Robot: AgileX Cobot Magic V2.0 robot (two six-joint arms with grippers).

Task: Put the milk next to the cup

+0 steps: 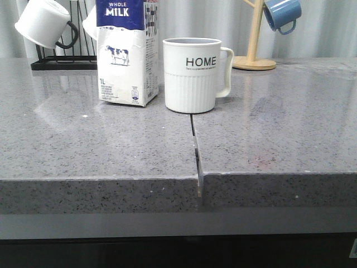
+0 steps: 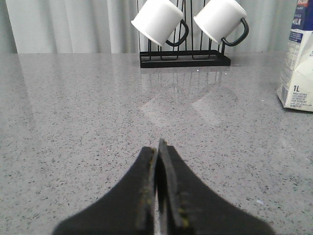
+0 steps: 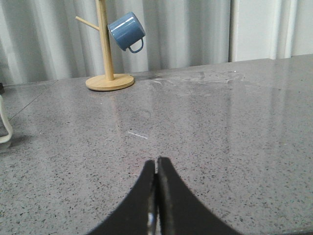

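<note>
With the milk (image 1: 127, 53) upright just beside the cup (image 1: 192, 74) at upper centre, both jaws, pressed together empty, should stay clear.

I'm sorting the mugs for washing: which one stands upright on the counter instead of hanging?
The white HOME mug, beside the milk carton. The two white black-handled mugs hang on the black rack; the blue mug hangs on the wooden tree.

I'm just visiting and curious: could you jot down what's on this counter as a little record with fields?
milk carton: upright, just left of the cup, narrow gap
cup: white HOME mug, upright, handle to the right
left gripper: shut, empty, above the counter
right gripper: shut, empty
black rack: two white mugs
wooden stand: blue mug
</note>
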